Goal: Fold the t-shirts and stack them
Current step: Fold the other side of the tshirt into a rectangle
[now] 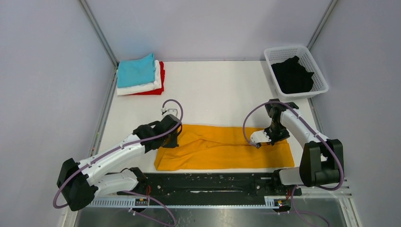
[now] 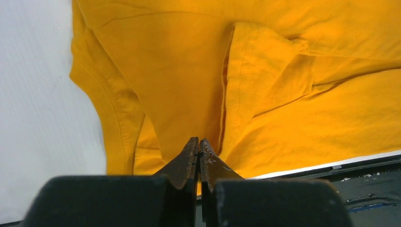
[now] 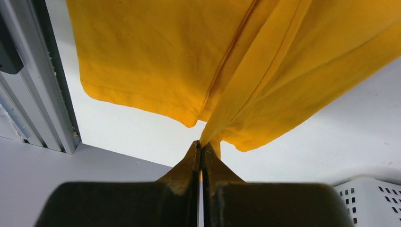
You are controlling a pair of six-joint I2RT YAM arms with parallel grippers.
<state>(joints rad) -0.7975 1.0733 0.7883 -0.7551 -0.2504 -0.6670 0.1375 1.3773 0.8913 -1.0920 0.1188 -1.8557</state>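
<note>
Top view: an orange shirt (image 1: 222,153) lies in a wide band on the white desk (image 1: 213,94), near 6 o'clock. The left gripper (image 1: 172,139) is at its 9 o'clock end and the right gripper (image 1: 274,138) toward its 3 o'clock end. At 11 o'clock, a teal shirt (image 1: 136,71) tops a white shirt (image 1: 137,88) and a red shirt (image 1: 162,75). At 1 o'clock, a basket (image 1: 283,49) holds a black shirt (image 1: 293,75).

Left wrist view: the gripper is closed, pinching orange cloth.

Right wrist view: the gripper is closed on an orange fold raised off the desk.
</note>
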